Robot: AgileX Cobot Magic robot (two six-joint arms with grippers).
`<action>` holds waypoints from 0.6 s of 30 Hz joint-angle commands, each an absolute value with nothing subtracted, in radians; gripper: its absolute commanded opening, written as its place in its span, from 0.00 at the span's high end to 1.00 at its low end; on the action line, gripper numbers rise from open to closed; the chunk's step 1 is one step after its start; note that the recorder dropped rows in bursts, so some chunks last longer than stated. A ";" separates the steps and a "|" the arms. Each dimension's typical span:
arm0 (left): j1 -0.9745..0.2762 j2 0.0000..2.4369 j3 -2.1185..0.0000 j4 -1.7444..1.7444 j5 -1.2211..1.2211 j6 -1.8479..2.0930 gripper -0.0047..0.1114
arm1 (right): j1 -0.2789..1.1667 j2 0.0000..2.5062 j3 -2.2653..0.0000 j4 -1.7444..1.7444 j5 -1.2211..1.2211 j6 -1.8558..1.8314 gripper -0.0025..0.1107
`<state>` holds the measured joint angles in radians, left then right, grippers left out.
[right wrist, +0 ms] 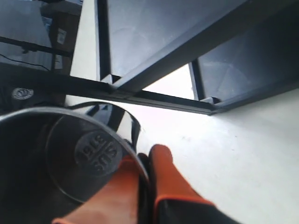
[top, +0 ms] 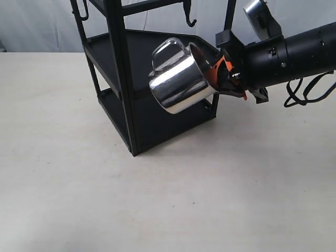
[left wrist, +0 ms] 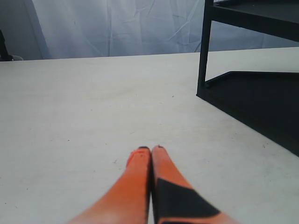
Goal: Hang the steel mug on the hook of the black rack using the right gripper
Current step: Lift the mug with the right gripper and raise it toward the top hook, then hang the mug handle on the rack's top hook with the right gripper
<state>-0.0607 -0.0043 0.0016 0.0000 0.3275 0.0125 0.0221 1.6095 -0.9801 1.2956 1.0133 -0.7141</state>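
Mug [top: 181, 81] clamped by its rim in the right gripper [top: 227, 77] fingers, mid-frame; next, lift the handle [top: 167, 52] onto the hook [top: 189, 16] top centre.

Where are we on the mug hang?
Done: the right gripper is shut on the steel mug at its rim and has it in the air, tipped on its side beside the black rack. In hand: carrying it, handle up. Left: the handle is not on the hook, which is empty.
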 commanded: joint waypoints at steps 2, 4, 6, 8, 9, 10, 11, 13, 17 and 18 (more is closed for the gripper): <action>-0.063 0.000 0.000 0.000 0.315 0.009 0.96 | -0.049 1.634 -0.984 1.392 1.111 -0.771 0.99; -0.063 0.000 0.000 0.000 0.315 0.009 0.96 | -0.071 1.634 -0.984 1.396 1.123 -0.774 0.99; -0.063 0.000 0.000 0.000 0.315 0.009 0.96 | -0.085 1.634 -0.984 1.402 1.131 -0.774 0.99; -0.063 0.000 0.000 0.000 0.315 0.009 0.96 | -0.098 1.634 -0.984 1.415 1.129 -0.774 0.99; -0.063 0.000 0.000 0.000 0.315 0.009 0.96 | -0.104 1.634 -0.984 1.422 1.129 -0.774 0.99; -0.063 0.000 0.000 0.000 0.315 0.009 0.96 | -0.109 1.634 -0.984 1.426 1.129 -0.774 0.99; -0.063 0.000 0.000 0.000 0.315 0.009 0.96 | -0.109 1.634 -0.984 1.436 1.129 -0.776 0.99; -0.063 0.000 0.000 0.000 0.315 0.009 0.96 | -0.111 1.634 -0.984 1.446 1.119 -0.778 0.99; -0.063 0.000 0.000 0.000 0.315 0.009 0.96 | -0.111 1.650 -0.984 1.464 1.102 -0.778 0.99; -0.063 0.000 0.000 0.000 0.315 0.009 0.96 | -0.111 1.659 -0.984 1.468 1.102 -0.778 0.99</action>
